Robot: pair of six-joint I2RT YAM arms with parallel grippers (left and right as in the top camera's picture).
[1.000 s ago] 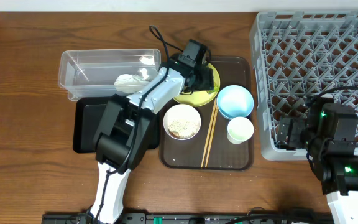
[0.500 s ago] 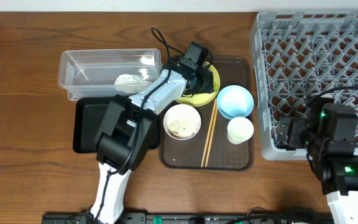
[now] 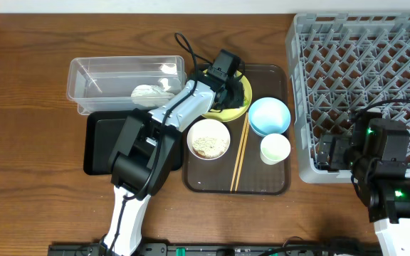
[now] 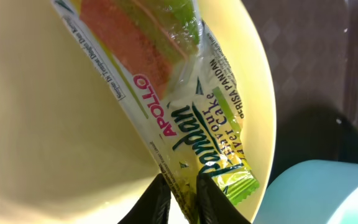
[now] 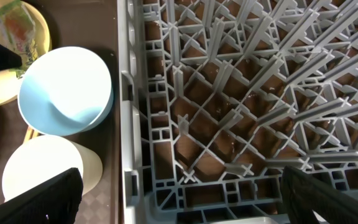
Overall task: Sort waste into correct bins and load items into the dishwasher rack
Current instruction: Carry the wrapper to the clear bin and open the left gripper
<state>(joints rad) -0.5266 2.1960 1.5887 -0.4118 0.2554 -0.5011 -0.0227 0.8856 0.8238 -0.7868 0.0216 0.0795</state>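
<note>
My left gripper is low over the round yellow plate and is closing on the edge of the green-yellow snack wrapper. The wrapper lies on the plate and is mostly hidden under the arm in the overhead view. My right gripper is open and empty over the front left corner of the grey dishwasher rack. Crumpled white tissue lies in the clear tub. The black tray sits in front of the tub.
The brown serving tray holds the plate, a white bowl with rice scraps, a light blue bowl, a small white cup and chopsticks.
The left wrist has shifted very slightly over the plate. The right arm has not moved.
</note>
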